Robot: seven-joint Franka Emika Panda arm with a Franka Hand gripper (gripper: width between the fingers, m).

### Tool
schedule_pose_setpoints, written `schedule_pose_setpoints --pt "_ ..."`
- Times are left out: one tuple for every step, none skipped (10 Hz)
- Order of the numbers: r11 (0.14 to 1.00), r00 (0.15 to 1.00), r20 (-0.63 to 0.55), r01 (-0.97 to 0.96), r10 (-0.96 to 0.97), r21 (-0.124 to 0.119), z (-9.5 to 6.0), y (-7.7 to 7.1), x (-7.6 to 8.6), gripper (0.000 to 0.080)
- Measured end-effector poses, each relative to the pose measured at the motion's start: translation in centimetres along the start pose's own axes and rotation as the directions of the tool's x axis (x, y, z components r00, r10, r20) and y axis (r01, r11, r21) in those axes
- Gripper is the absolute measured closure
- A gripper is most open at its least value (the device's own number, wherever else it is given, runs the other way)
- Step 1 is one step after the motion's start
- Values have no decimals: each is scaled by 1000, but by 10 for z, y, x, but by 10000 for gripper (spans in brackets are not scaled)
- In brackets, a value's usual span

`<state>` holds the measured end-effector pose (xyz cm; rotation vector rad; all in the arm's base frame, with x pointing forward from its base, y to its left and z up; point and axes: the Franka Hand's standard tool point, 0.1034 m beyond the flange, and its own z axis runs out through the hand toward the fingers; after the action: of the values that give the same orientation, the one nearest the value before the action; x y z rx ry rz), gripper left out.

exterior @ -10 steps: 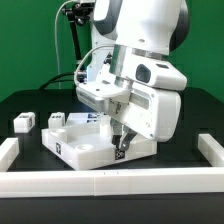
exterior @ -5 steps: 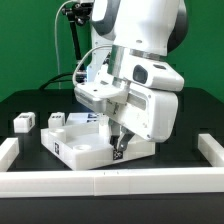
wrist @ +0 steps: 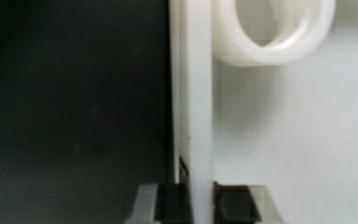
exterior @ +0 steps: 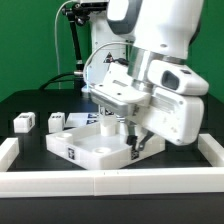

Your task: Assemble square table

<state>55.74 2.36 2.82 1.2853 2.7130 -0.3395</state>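
On wrist view: pincer (wrist: pixel 195 203) clamps slab rim (wrist: pixel 194 90) | exterior only: legs (exterior: pixel 25 122)

No letters, numbers or brand names can be read anywhere; the clearest printed signs are black-and-white square tags. One stands on the face of the small leg (exterior: pixel 22 122) at the exterior view's left, and another on the second leg (exterior: pixel 56 121) near it. A third is on the side wall of the square slab (exterior: pixel 72 151) — each a blocky pattern, too small to make out cell by cell. A dark patch at the slab's corner toward the exterior view's right may be a further tag — too blurred to tell
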Motion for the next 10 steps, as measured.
schedule_pose_setpoints --pt "1000 1000 -2 -12 12 -10 -9 7 8 741" --pt "1000 1000 -2 -15 15 -10 -7 6 7 741" --pt "1000 1000 -4 -18 18 -8 -6 5 6 741" --pt "1000 1000 -4 -18 18 -7 -5 5 6 741" --pt "1000 1000 -5 -14 14 -6 -5 4 5 741" --pt "1000 1000 -5 -15 15 -5 -4 3 5 741" --pt "1000 1000 -4 -2 2 -5 -4 3 5 741" --pt "992 992 11 125 -125 -4 -5 6 8 741" --pt "975 974 20 224 -224 0 -6 9 13 741" --pt "938 937 35 347 -347 6 -6 13 19 741"
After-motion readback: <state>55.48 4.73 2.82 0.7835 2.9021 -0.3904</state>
